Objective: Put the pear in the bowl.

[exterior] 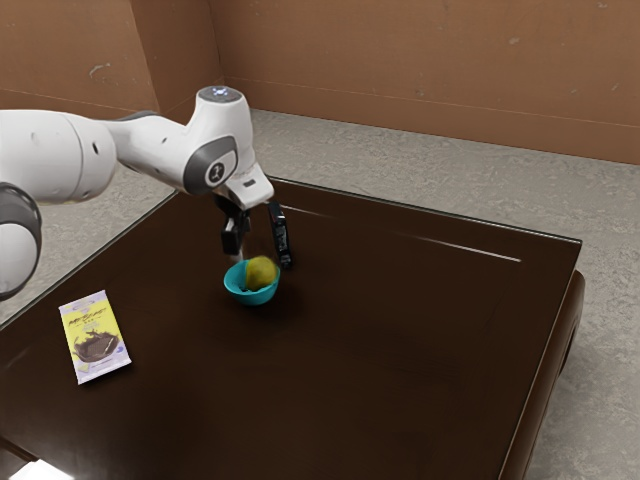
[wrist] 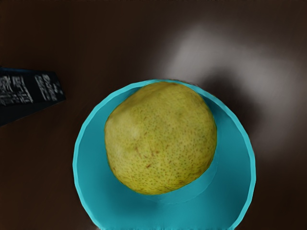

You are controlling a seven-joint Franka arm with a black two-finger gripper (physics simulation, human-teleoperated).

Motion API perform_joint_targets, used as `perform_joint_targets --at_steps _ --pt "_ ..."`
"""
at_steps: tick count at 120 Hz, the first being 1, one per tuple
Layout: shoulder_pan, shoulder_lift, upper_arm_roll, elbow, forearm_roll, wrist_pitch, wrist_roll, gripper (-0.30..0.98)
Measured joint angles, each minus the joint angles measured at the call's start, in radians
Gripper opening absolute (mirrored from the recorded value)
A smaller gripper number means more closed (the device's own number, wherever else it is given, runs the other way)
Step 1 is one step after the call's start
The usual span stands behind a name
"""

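Yellow-green, the pear [wrist: 160, 139] sits in the bowl [wrist: 238, 172], the jaws spread apart over it, gripping nothing. It should prove firm and fairly light, its smooth skin easily bruised; any new hold belongs across its fullest sides, pressed gently.

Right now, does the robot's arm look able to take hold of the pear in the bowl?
Probably yes. The open gripper is over the pear, whose top stands above the rim of the bowl, and nothing covers it. The bowl's wall could hinder a lower grip.
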Motion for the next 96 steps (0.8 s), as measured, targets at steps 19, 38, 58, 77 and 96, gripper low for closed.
perform_joint_targets --at_steps 19,38,58,77,96 --pt "0.003 -0.053 0.003 -0.003 -0.005 -0.002 -0.024 0.63" --pt "0.008 -0.133 0.003 -0.009 -0.035 0.02 -0.092 0.66" --pt "0.012 -0.245 0.022 -0.024 -0.084 -0.071 -0.292 0.67" --pt "0.009 -0.324 0.03 -0.015 -0.111 -0.237 -0.491 0.68" --pt "0.002 -0.377 0.032 0.005 -0.114 -0.374 -0.654 0.68"
